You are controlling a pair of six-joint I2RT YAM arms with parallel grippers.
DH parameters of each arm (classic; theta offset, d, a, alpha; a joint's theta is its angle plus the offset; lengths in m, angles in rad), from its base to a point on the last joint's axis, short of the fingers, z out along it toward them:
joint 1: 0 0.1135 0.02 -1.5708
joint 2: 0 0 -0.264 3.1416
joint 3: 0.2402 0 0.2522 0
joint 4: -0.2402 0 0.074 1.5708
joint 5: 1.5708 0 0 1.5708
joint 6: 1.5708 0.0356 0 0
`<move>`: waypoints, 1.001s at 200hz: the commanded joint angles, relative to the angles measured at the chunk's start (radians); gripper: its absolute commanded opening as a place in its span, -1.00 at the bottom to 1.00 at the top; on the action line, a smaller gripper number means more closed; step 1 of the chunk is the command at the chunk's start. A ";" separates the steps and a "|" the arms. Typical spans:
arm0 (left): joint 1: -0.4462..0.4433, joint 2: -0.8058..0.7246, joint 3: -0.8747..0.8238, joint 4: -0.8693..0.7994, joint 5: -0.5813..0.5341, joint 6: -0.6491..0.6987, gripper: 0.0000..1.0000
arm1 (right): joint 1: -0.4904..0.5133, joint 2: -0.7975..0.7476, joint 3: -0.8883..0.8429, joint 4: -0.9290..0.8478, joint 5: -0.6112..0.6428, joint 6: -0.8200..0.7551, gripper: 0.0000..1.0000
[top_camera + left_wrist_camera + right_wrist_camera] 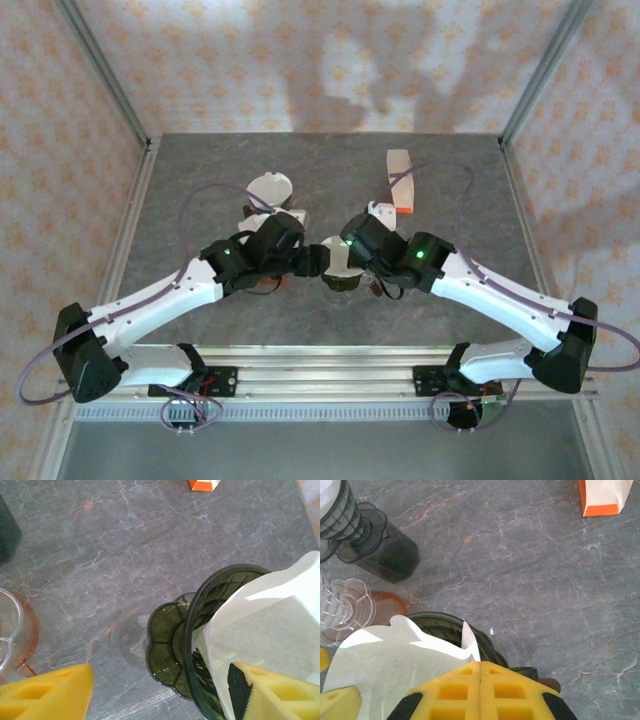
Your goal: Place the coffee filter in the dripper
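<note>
The dark green dripper (pixel 172 645) stands on a clear carafe, at mid-table in the top view (pixel 343 280). The white paper coffee filter (pixel 270 625) sits partly in its cone, its top rising above the rim (pixel 395 655). My left gripper (pixel 165 695) is open; one yellow finger (pixel 280 695) rests against the filter and the other (pixel 45 692) hangs clear of the dripper. My right gripper (pixel 480 680) is shut, its pads meeting on the filter's near edge (pixel 470 642). From above, both grippers (pixel 310 262) (pixel 362 262) close in on the filter (pixel 335 255).
An orange-and-white filter box (pixel 400 180) stands at the back right. A white bowl-like piece (pixel 270 187) is at the back left. A second dripper on a dark carafe (pixel 385 555) and a clear dripper on an orange base (pixel 342 610) stand close to the left.
</note>
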 commanded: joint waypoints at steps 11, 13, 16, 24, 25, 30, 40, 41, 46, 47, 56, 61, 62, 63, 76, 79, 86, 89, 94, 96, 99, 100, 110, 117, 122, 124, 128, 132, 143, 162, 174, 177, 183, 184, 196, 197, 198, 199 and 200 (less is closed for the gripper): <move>0.004 0.009 -0.007 -0.005 -0.009 0.009 0.40 | 0.005 -0.010 0.037 -0.042 0.064 -0.019 -0.39; 0.005 0.010 -0.007 -0.005 -0.008 0.010 0.39 | 0.005 -0.010 0.040 -0.044 0.066 -0.024 -0.35; 0.005 0.009 -0.007 -0.005 -0.008 0.011 0.40 | 0.005 -0.015 0.046 -0.049 0.072 -0.033 -0.27; 0.005 0.010 -0.005 -0.006 -0.010 0.012 0.40 | 0.003 -0.021 0.055 -0.054 0.078 -0.055 -0.16; 0.005 0.011 -0.004 -0.007 -0.009 0.012 0.40 | 0.003 -0.022 0.056 -0.055 0.079 -0.058 -0.14; 0.005 0.012 -0.001 -0.011 -0.010 0.013 0.40 | -0.003 -0.028 0.063 -0.054 0.073 -0.080 -0.05; 0.004 0.014 0.003 -0.014 -0.011 0.016 0.40 | -0.026 -0.031 0.082 -0.059 0.034 -0.132 0.06; 0.004 0.013 0.003 -0.014 -0.011 0.016 0.40 | -0.029 -0.031 0.083 -0.060 0.029 -0.137 0.07; 0.005 0.014 0.005 -0.014 -0.012 0.017 0.40 | -0.044 -0.028 0.095 -0.064 -0.006 -0.168 0.13; 0.005 0.013 0.005 -0.014 -0.012 0.017 0.40 | -0.047 -0.027 0.098 -0.065 -0.015 -0.178 0.14; 0.004 0.013 0.007 -0.015 -0.013 0.016 0.40 | -0.083 -0.009 0.121 -0.078 -0.097 -0.234 0.24; 0.005 0.013 0.007 -0.015 -0.014 0.017 0.40 | -0.103 0.003 0.132 -0.088 -0.147 -0.271 0.28; 0.005 0.015 0.007 -0.015 -0.013 0.017 0.40 | -0.112 0.008 0.136 -0.091 -0.171 -0.284 0.28; 0.005 0.015 0.007 -0.015 -0.014 0.017 0.40 | -0.112 0.008 0.136 -0.091 -0.171 -0.284 0.28; 0.005 0.015 0.008 -0.016 -0.013 0.017 0.40 | -0.150 0.044 0.156 -0.118 -0.258 -0.351 0.34; 0.004 0.014 0.008 -0.018 -0.013 0.018 0.40 | -0.157 0.050 0.156 -0.119 -0.276 -0.367 0.34; 0.007 0.017 0.009 -0.020 -0.015 0.018 0.40 | -0.174 0.061 0.152 -0.115 -0.323 -0.404 0.36; 0.007 0.017 0.010 -0.020 -0.014 0.018 0.40 | -0.178 0.064 0.151 -0.116 -0.338 -0.416 0.36; 0.007 0.015 0.009 -0.022 -0.016 0.019 0.40 | -0.187 0.070 0.149 -0.118 -0.347 -0.426 0.37; 0.007 0.015 0.010 -0.022 -0.016 0.020 0.40 | -0.190 0.072 0.147 -0.117 -0.351 -0.430 0.37; 0.007 0.014 0.010 -0.023 -0.016 0.020 0.40 | -0.194 0.075 0.145 -0.114 -0.358 -0.440 0.37; 0.007 0.014 0.010 -0.024 -0.016 0.020 0.40 | -0.195 0.075 0.143 -0.113 -0.362 -0.443 0.37; 0.006 0.012 0.008 -0.026 -0.018 0.020 0.41 | -0.202 0.079 0.131 -0.097 -0.403 -0.477 0.38; 0.008 0.012 0.008 -0.026 -0.019 0.020 0.41 | -0.202 0.082 0.133 -0.097 -0.403 -0.484 0.39; 0.008 0.010 0.008 -0.026 -0.019 0.020 0.41 | -0.202 0.087 0.136 -0.099 -0.404 -0.491 0.39; 0.008 0.011 0.007 -0.026 -0.019 0.020 0.41 | -0.203 0.091 0.137 -0.100 -0.406 -0.495 0.40; 0.008 0.011 0.008 -0.026 -0.021 0.021 0.41 | -0.202 0.096 0.141 -0.105 -0.407 -0.498 0.40; 0.009 0.009 0.008 -0.027 -0.021 0.021 0.41 | -0.202 0.100 0.144 -0.109 -0.403 -0.499 0.40; 0.010 0.009 0.007 -0.028 -0.018 0.021 0.41 | -0.202 0.118 0.151 -0.126 -0.375 -0.503 0.41; 0.013 0.007 0.004 -0.028 -0.018 0.023 0.41 | -0.202 0.127 0.145 -0.139 -0.347 -0.500 0.41; 0.014 0.006 0.001 -0.026 -0.019 0.022 0.41 | -0.203 0.123 0.134 -0.139 -0.337 -0.499 0.41; 0.014 0.007 -0.001 -0.025 -0.018 0.021 0.41 | -0.202 0.121 0.130 -0.140 -0.335 -0.501 0.41; 0.015 0.007 -0.003 -0.024 -0.017 0.021 0.41 | -0.202 0.117 0.122 -0.137 -0.329 -0.501 0.41; 0.016 0.006 -0.003 -0.024 -0.017 0.021 0.41 | -0.202 0.117 0.121 -0.137 -0.329 -0.501 0.41; 0.017 0.006 -0.004 -0.022 -0.016 0.021 0.41 | -0.203 0.114 0.107 -0.133 -0.325 -0.502 0.41; 0.017 0.007 -0.005 -0.023 -0.016 0.021 0.41 | -0.202 0.114 0.106 -0.132 -0.325 -0.502 0.41; 0.016 0.007 -0.005 -0.022 -0.016 0.021 0.41 | -0.202 0.114 0.105 -0.132 -0.325 -0.503 0.41; 0.016 0.007 -0.004 -0.022 -0.015 0.021 0.41 | -0.202 0.115 0.105 -0.131 -0.325 -0.502 0.41; 0.017 0.007 -0.005 -0.022 -0.016 0.021 0.41 | -0.202 0.114 0.105 -0.130 -0.324 -0.502 0.41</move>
